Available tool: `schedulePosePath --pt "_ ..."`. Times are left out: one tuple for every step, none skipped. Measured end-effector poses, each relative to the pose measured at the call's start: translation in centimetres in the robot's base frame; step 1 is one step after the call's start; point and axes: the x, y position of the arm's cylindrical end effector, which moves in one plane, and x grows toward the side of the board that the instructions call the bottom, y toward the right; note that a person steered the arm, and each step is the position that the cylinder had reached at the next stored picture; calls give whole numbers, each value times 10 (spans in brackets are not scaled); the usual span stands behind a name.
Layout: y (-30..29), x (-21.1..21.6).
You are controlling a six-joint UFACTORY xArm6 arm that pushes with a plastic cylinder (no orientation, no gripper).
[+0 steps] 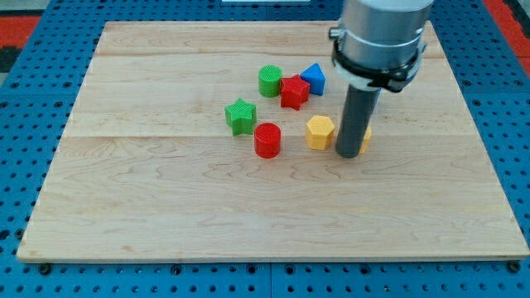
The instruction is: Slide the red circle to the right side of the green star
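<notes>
Wood of the board (pixel 248 223) runs bare along the view's bottom, giving wide open room between the blocks and the near edge. My tip (pixel 349 154) is a plain rod with no jaws to open or close, and nothing is held; it rests on the board just right of the yellow hexagon (pixel 320 132). The red circle (pixel 267 140) lies well to the view's left of my tip, with the yellow hexagon between them, and sits just below and right of the green star (pixel 240 116). A second yellow block (pixel 365 138) peeks out behind the rod, mostly hidden, shape unclear. Farther back cluster the red star (pixel 294 92), green circle (pixel 270 81) and blue block (pixel 313 79), touching or nearly so. The arm's grey housing (pixel 381 37) is cut off at the view's top.
</notes>
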Motion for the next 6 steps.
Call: schedulePosePath --pt "-23 12" --pt "-82 23" --pt "-159 23" --pt "-153 23" --pt "-137 7" --pt "-135 -8"
